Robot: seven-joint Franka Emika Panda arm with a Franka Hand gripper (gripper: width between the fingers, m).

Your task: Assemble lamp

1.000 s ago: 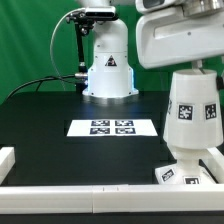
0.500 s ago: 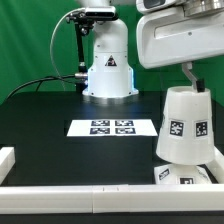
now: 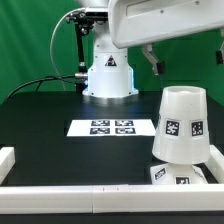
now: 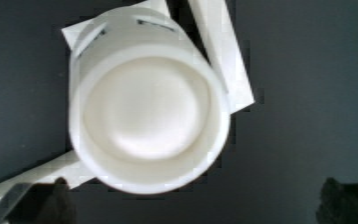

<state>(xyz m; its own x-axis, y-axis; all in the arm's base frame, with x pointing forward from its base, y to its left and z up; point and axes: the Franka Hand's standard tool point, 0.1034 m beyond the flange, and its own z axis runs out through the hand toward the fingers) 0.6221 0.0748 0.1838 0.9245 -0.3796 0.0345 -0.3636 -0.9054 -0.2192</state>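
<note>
Hovering open and empty above the shade (image 3: 181,124), the hand (image 3: 185,62) touched nothing; the shade sat slightly tilted on the base (image 3: 178,174), near right on the bench (image 3: 50,120).

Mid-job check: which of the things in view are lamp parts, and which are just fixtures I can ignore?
Lamp parts:
- shade, seated tilted over the base
- base, by the table's front rail

Not part of the lamp:
- marker board, flat on the table
- white rail along the table edge
- gripper, raised clear above the shade
</note>
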